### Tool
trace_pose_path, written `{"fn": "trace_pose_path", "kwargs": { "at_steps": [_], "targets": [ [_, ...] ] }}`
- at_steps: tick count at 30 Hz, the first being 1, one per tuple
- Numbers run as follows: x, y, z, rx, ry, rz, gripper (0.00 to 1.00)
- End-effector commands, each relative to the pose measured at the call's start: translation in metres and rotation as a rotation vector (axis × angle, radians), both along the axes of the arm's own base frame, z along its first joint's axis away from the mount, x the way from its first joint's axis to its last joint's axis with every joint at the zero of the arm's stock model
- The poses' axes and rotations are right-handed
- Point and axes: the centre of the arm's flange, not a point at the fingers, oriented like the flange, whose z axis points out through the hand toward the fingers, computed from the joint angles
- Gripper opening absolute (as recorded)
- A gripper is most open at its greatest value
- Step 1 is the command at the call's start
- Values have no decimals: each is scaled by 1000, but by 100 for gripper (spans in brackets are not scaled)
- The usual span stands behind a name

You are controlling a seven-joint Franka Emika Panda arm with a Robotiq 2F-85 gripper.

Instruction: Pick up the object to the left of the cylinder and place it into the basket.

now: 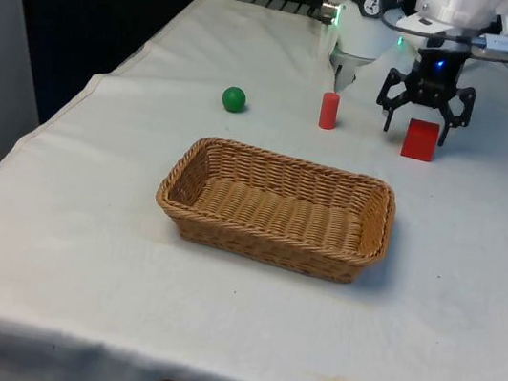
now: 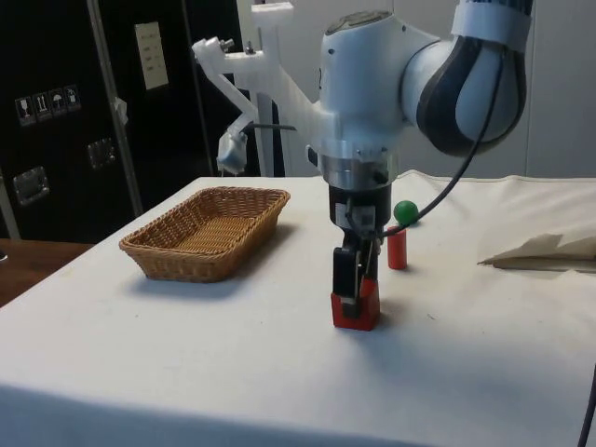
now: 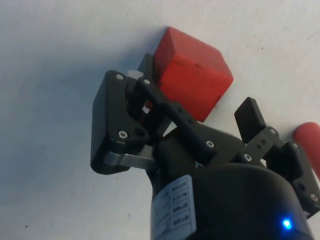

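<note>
Hovering just above a red cube (image 1: 419, 140), the black gripper (image 1: 424, 121) hangs with its fingers (image 3: 250, 116) spread open to either side of the block, not closed on it. The cube sits flat on the white-clothed surface (image 1: 85, 222) toward its far edge, near the corner at the front view's right; in the wrist view it lies square to the fingers, and being a cube it has no long axis. A red cylinder (image 1: 328, 111) stands upright just beside it, with a green ball (image 1: 234, 99) on the cylinder's other side. The wicker basket (image 1: 194, 212) rests mid-surface, its long axis running across the surface.
</note>
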Motion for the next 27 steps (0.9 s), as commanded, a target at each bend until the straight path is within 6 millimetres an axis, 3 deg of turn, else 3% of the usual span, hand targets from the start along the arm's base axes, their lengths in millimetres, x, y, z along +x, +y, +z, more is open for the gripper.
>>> {"fn": "trace_pose_path", "kwargs": {
  "at_steps": [1,9,11,14,15,16,17,18,19,23,24,27],
  "targets": [
    [-2,1,0,13,-6,-4,100],
    [-2,0,-2,12,-6,-6,100],
    [-3,0,-2,12,-5,-6,88],
    [0,-1,-2,0,0,-3,58],
    [-2,0,-2,12,-6,-7,58],
    [-3,0,-2,11,-4,-6,43],
    [-2,0,-2,10,-5,-6,35],
    [-1,0,-2,7,-4,-5,17],
    [-1,-1,-2,6,-3,-5,12],
    [-1,-1,-1,4,-2,-5,12],
    [0,-1,-2,0,0,-3,1],
    [1,-2,3,3,-3,-6,1]
  ]
}}
